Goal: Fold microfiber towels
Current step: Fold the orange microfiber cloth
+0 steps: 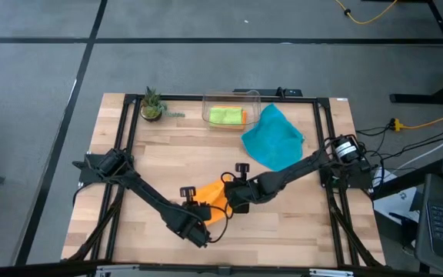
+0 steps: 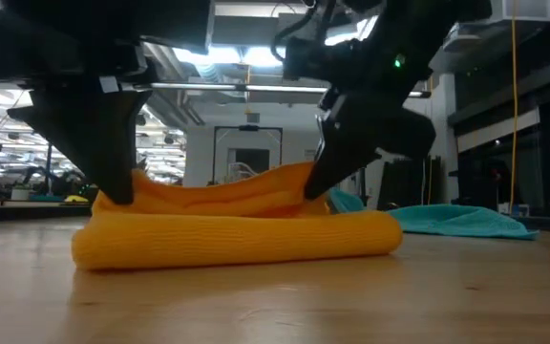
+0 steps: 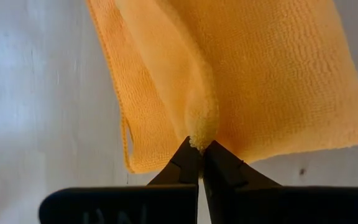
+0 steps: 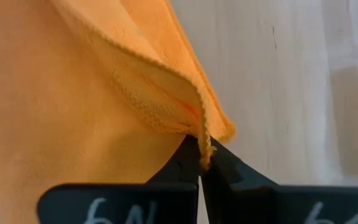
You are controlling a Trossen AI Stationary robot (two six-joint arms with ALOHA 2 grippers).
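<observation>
An orange towel (image 1: 212,197) lies folded over on the table near the front middle, its rolled fold (image 2: 237,239) resting on the wood. My left gripper (image 3: 199,149) is shut on its upper layer at one end, my right gripper (image 4: 201,152) on the other end. A teal towel (image 1: 274,138) lies crumpled flat at the back right. A lime green towel (image 1: 223,115) with an orange one (image 1: 243,116) beside it lies in the clear bin (image 1: 231,98). My left gripper pinches a bunched bit of the orange towel's upper layer (image 3: 202,127) between its two fingertips, from above. The layer rises slightly to the fingers; the rest lies on the table. My right gripper pinches the towel's hemmed edge at a corner (image 4: 205,134) between its fingertips, from above, slanting. The edge is raised slightly and the layer sags between the two grippers.
A small potted plant (image 1: 151,105) stands at the back left. The clear bin stands at the back middle. Black frame rails (image 1: 126,138) run along the table's left and right sides. Bare wood lies in front of the orange towel.
</observation>
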